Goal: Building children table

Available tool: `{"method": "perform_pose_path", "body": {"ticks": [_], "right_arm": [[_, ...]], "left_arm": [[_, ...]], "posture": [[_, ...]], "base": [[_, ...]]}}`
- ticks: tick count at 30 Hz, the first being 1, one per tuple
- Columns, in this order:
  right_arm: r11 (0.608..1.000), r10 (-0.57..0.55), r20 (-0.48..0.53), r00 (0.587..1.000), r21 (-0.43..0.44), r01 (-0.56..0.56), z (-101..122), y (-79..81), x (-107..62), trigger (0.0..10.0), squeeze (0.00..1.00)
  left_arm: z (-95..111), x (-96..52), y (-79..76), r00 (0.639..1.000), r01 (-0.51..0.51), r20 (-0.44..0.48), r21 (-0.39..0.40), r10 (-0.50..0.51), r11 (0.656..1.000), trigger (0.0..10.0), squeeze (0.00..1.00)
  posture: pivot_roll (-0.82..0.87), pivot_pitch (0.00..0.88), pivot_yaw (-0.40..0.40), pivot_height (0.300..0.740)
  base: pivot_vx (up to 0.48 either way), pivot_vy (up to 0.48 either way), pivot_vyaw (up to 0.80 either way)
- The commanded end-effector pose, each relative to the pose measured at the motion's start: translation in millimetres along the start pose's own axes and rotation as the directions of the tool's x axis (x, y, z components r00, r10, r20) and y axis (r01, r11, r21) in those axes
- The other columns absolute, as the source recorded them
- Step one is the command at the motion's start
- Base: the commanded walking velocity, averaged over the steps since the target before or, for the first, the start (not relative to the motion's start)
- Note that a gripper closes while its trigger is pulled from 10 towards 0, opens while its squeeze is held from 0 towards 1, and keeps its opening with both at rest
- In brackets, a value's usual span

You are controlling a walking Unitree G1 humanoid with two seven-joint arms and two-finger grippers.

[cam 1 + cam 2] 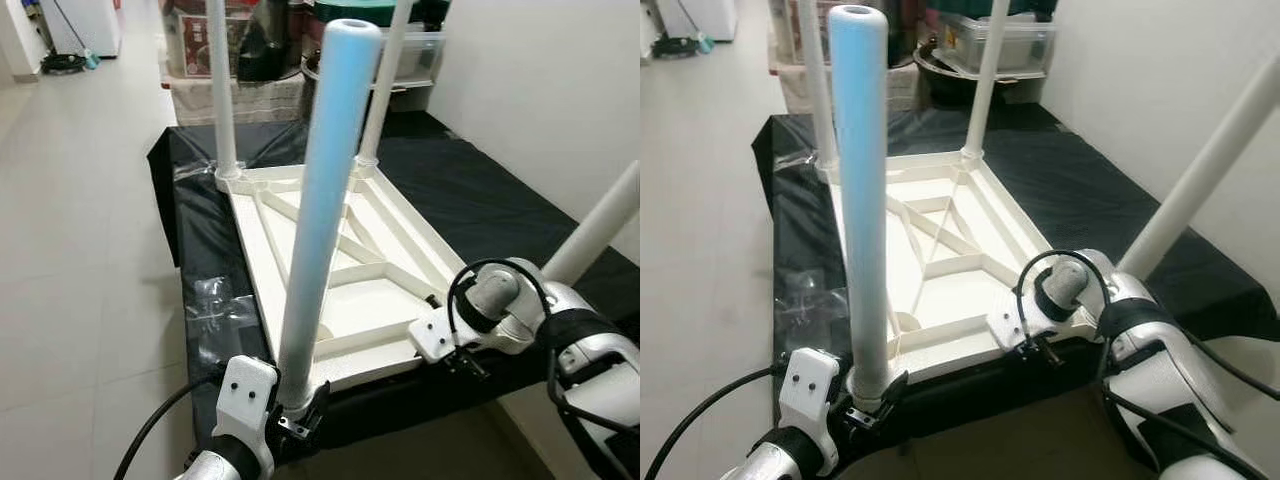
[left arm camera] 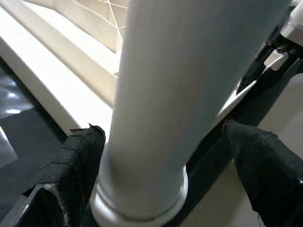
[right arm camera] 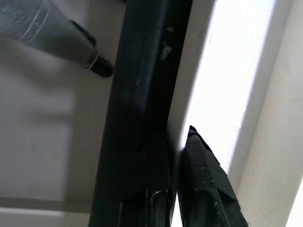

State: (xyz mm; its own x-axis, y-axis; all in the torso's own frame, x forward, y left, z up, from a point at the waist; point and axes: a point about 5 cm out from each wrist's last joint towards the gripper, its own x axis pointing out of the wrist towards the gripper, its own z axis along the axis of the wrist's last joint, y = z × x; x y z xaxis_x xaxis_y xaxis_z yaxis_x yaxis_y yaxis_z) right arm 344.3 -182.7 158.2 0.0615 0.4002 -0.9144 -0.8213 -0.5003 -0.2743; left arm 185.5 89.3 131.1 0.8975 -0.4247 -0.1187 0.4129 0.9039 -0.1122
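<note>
Standing upright: leg (image 1: 325, 215) on tabletop (image 1: 350, 300).

no readable text, labels, brands, numbers or signs on any surface

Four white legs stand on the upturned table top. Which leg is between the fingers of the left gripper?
The nearest leg, at the table top's near-left corner. The left gripper brackets its base; the two far legs and the right one stand free.

far table legs (image 1: 222, 90) cut off at top edge, right leg (image 1: 1210, 160) cropped at frame corner
</note>
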Motion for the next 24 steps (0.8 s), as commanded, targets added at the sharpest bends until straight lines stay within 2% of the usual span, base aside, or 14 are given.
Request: {"method": "perform_pose_path", "body": {"ticks": [1,2,3,6,7,8,14,15,16,19,20,22,24], "right_arm": [[0.992,-0.066,0.065,0.996,-0.103,0.072,23,-18.1,11.1,0.0,0.00],[0.991,-0.069,0.060,0.996,-0.113,0.076,24,-20.0,10.4,0.6,0.00],[0.991,-0.073,0.050,0.996,-0.111,0.078,24,-21.9,9.6,10.0,0.00],[0.992,-0.066,0.042,0.997,-0.104,0.070,23,-22.6,9.0,10.0,0.00],[0.991,-0.082,0.054,0.995,-0.097,0.087,25,-24.8,8.2,10.0,0.40],[0.991,-0.104,0.070,0.992,-0.083,0.110,27,-27.6,7.9,10.0,1.00],[0.992,-0.104,0.128,0.986,-0.062,0.112,29,-27.8,3.5,10.0,1.00],[0.990,-0.122,0.134,0.984,-0.052,0.130,28,-29.0,-0.7,10.0,0.00],[0.990,-0.122,0.134,0.984,-0.052,0.130,28,-29.0,-0.7,10.0,0.00],[0.991,-0.128,0.155,0.980,-0.021,0.132,23,-29.3,-20.9,10.0,0.00],[0.991,-0.128,0.155,0.980,-0.021,0.132,23,-29.3,-20.9,10.0,0.00],[0.992,-0.122,0.171,0.978,-0.006,0.125,21,-28.9,-36.7,10.0,0.00],[0.992,-0.123,0.178,0.976,-0.001,0.125,21,-29.0,-42.2,10.0,0.00]], "left_arm": [[-6,-0.6,-3.3,0.999,0.017,-0.027,-0.006,-0.017,1.000,10.0,0.00],[-6,-0.7,-3.3,1.000,0.016,-0.027,-0.006,-0.016,1.000,10.0,0.00],[-6,-0.7,-3.3,1.000,0.015,-0.026,-0.006,-0.015,1.000,10.0,0.00],[-6,-0.5,-3.2,1.000,0.014,-0.027,-0.006,-0.014,1.000,10.0,0.00],[-7,-0.4,-3.2,1.000,0.014,-0.027,-0.006,-0.014,1.000,10.0,0.00],[-7,0.0,-3.1,1.000,0.013,-0.028,-0.007,-0.013,1.000,10.0,0.00],[-8,1.0,-3.1,0.999,0.013,-0.029,-0.007,-0.013,1.000,10.0,0.00],[-8,1.1,-2.7,1.000,0.011,-0.029,-0.006,-0.011,1.000,10.0,0.00],[-8,1.1,-2.7,1.000,0.011,-0.029,-0.006,-0.011,1.000,10.0,0.00],[-6,0.4,0.1,1.000,-0.010,-0.018,0.004,0.010,1.000,10.0,0.00],[-6,0.4,0.1,1.000,-0.010,-0.018,0.004,0.010,1.000,10.0,0.00],[-4,-2.0,2.6,0.999,-0.036,0.000,0.011,0.036,0.999,10.0,0.00],[-3,-3.2,3.3,0.999,-0.044,0.008,0.009,0.044,0.999,10.0,0.00]], "posture": [[0.11,0.076,-0.083,0.740],[0.11,0.076,-0.083,0.740],[0.10,0.074,-0.085,0.740],[0.10,0.073,-0.085,0.740],[0.10,0.072,-0.084,0.740],[0.10,0.072,-0.086,0.740],[0.10,0.068,-0.088,0.740],[0.10,0.066,-0.087,0.740],[0.10,0.066,-0.087,0.740],[0.10,0.066,-0.087,0.740],[0.10,0.066,-0.087,0.740],[0.10,0.063,-0.083,0.740],[0.10,0.063,-0.083,0.740]], "base": [[0.000,0.000,0.00],[0.000,0.000,0.00],[0.000,0.000,0.00],[0.000,0.000,0.00],[0.000,0.000,0.00],[0.000,0.000,0.00],[0.000,0.000,0.00],[0.000,0.000,0.00],[0.000,0.000,0.00],[0.000,0.000,0.00],[0.000,0.000,0.00],[0.000,0.000,0.00],[0.000,0.000,0.00]]}}
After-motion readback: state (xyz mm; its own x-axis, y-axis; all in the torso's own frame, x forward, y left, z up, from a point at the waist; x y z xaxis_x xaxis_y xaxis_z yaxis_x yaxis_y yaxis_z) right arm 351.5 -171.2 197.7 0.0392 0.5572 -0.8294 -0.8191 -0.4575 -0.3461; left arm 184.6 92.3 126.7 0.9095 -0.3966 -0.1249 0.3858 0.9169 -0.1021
